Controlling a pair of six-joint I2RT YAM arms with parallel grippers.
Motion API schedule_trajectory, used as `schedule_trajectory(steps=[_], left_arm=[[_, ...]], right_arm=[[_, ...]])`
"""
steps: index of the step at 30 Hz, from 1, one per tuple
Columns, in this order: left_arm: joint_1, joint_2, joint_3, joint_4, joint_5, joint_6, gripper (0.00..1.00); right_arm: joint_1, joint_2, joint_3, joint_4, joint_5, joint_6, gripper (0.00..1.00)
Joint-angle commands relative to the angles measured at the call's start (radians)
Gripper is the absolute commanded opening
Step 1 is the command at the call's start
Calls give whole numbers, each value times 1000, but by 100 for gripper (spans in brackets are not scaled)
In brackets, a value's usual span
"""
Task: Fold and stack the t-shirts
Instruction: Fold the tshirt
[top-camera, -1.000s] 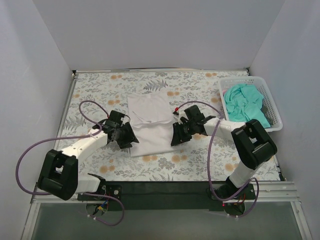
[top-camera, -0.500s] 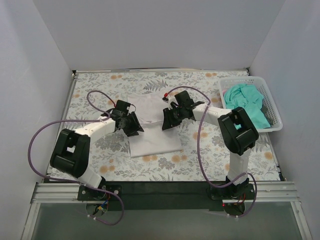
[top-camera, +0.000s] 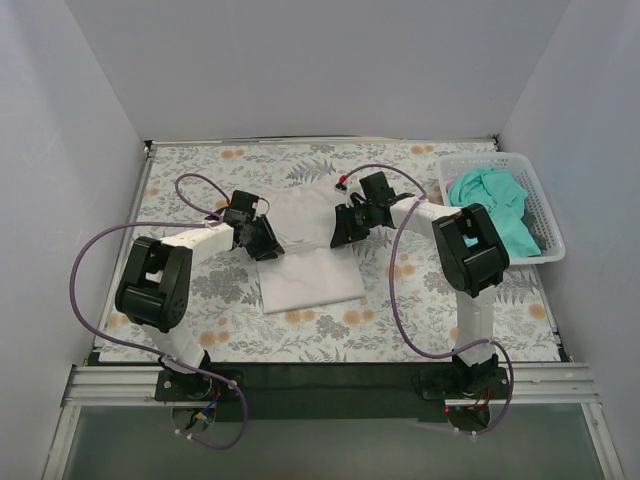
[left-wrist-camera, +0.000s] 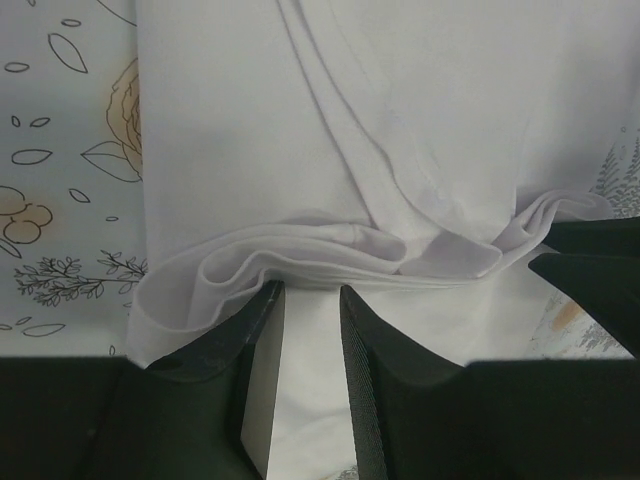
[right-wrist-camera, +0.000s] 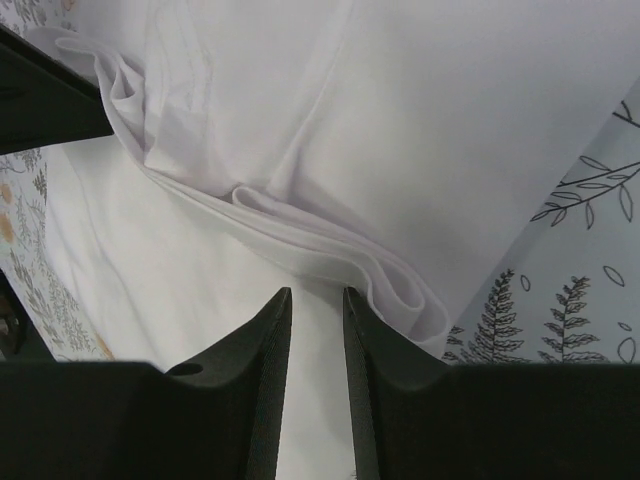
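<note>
Floral-print tabletop (top-camera: 420, 320), walled on three sides. White t-shirt (top-camera: 305, 270) lies near its middle, partly folded: the near part flat on the tabletop, an upper layer doubled over it toward the far side, with a raised ridge of gathered cloth running between the two arms. White lattice basket (top-camera: 548, 228) at the far right edge, well apart from the white shirt. Teal-green t-shirt (top-camera: 490, 205) crumpled inside the basket, heaped above its rim. Both arms reach inward to the shirt's far half. Left tool (top-camera: 264, 238) on the shirt's left edge; from its wrist, the left tool (left-wrist-camera: 312, 290) has its jaws part open at the bunched, layered fold of the white t-shirt (left-wrist-camera: 420, 120), the flat lower layer showing beneath. Right tool (top-camera: 344, 226) on the right edge; from its wrist, the right tool (right-wrist-camera: 317, 295) is likewise part open, at the same stacked fold of the white t-shirt (right-wrist-camera: 420, 130). Purple cable (top-camera: 90, 260) loops off the left arm; another one trails along the right arm.
</note>
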Motion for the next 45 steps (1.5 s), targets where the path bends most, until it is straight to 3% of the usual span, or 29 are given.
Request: schedule_trajectory(steps=[1, 13, 22, 29, 38, 41, 45], left_arm=[[20, 16, 12, 29, 41, 17, 29], [125, 80, -25, 92, 202, 2, 28], [125, -167, -26, 24, 183, -9, 41], [89, -363, -138, -49, 225, -28, 45], [23, -461, -371, -111, 290, -35, 30], [23, -442, -397, -106, 281, -24, 27], [25, -327, -410, -99, 284, -23, 16]], right_arm=[[-27, 52, 38, 11, -80, -1, 30], [-99, 146, 60, 10, -154, 65, 28], [-85, -78, -6, 31, -162, 108, 29], [21, -212, -204, 137, -257, 151, 29], [208, -168, -324, 268, -307, 179, 26], [211, -102, -316, 309, -321, 202, 23], [210, -10, -302, 308, -331, 190, 18]])
